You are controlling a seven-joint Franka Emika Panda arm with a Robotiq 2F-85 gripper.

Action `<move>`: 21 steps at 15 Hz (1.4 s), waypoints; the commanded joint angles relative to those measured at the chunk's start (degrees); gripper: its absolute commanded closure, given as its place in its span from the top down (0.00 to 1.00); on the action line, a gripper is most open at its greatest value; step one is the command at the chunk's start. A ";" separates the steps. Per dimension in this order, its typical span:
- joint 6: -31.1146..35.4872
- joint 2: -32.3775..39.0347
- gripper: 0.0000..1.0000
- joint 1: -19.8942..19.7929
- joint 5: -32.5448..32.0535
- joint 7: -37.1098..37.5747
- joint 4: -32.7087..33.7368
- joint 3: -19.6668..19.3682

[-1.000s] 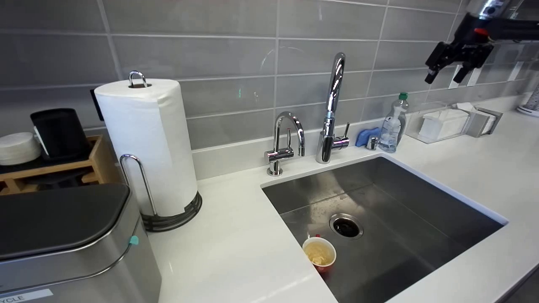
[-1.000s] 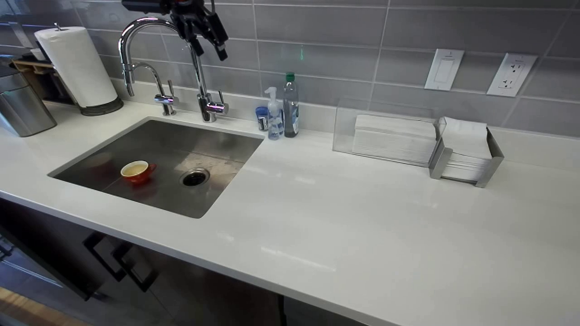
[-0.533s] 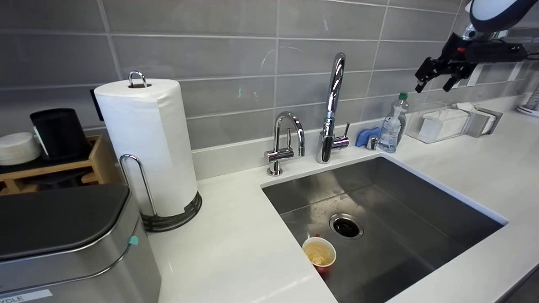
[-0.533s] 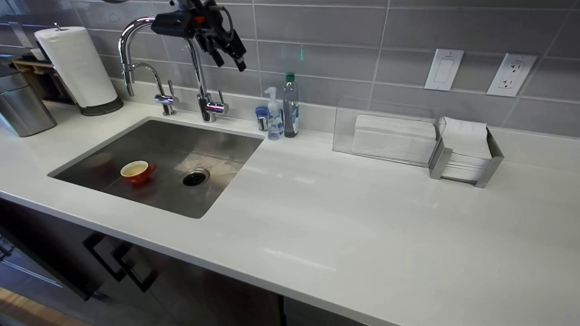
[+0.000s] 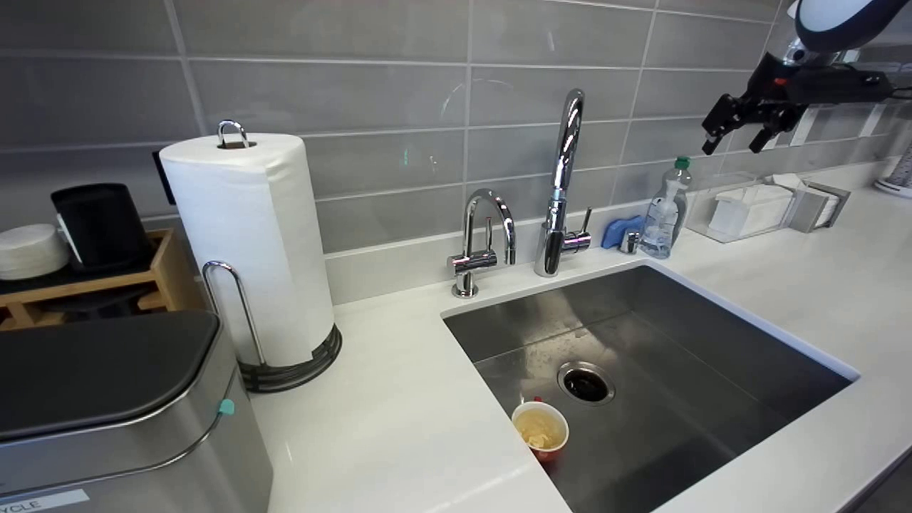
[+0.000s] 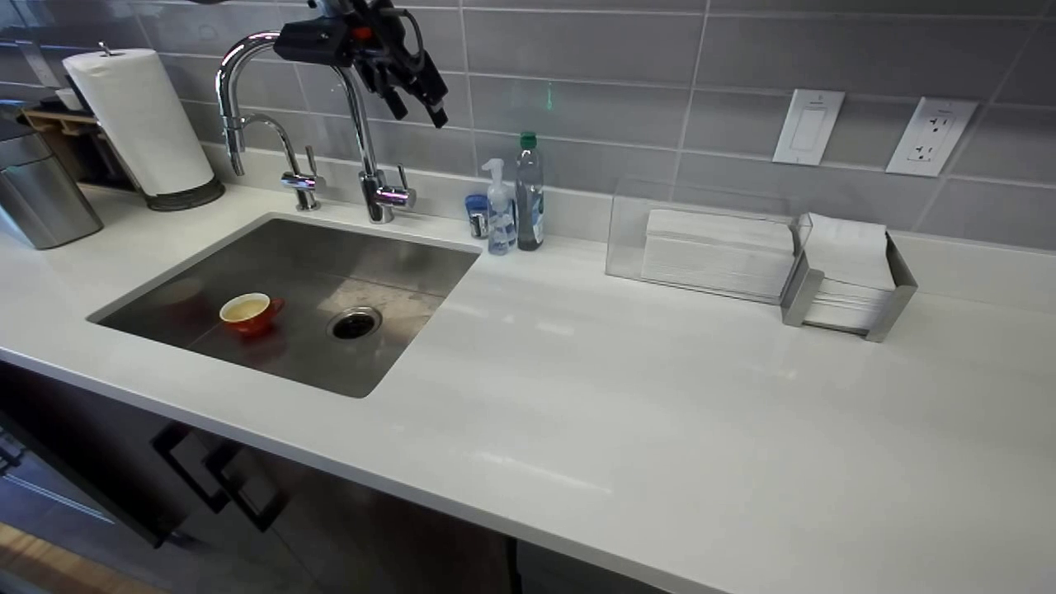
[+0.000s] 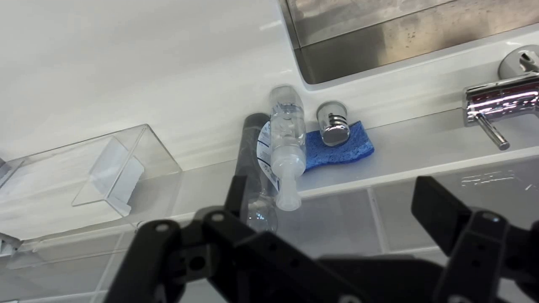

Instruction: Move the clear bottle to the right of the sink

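The clear bottle (image 6: 500, 216) stands near the back edge of the table (image 6: 660, 396), just past a back corner of the sink (image 6: 371, 252) and beside the green-capped bottle (image 6: 530, 202); whether the two touch, I cannot tell. The end effector (image 7: 332, 195) hangs above with its fingers spread and nothing between them, so this looks like the approach. In the wrist view the clear bottle sits off-centre, toward the finger overlapping the green-capped bottle. To grasp well, centre it first, bring that finger down between the bottles, and squeeze lightly below the pump, missing the chrome cap (image 7: 334, 124) and blue sponge (image 7: 341, 149). Then lift straight up and carry it away from the sink, toward the table's front edge. Its long axis is upright, pump uppermost; the nozzle seems to point toward the tall faucet (image 6: 378, 194).
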 commanded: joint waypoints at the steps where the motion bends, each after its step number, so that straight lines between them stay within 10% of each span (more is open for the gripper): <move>1: 0.52 1.38 1.00 0.13 -1.02 2.53 1.09 -0.18; 9: 1.08 12.17 1.00 3.21 -8.32 16.45 8.18 -2.63; 21: -1.69 28.39 1.00 0.02 -1.24 12.86 28.49 -1.41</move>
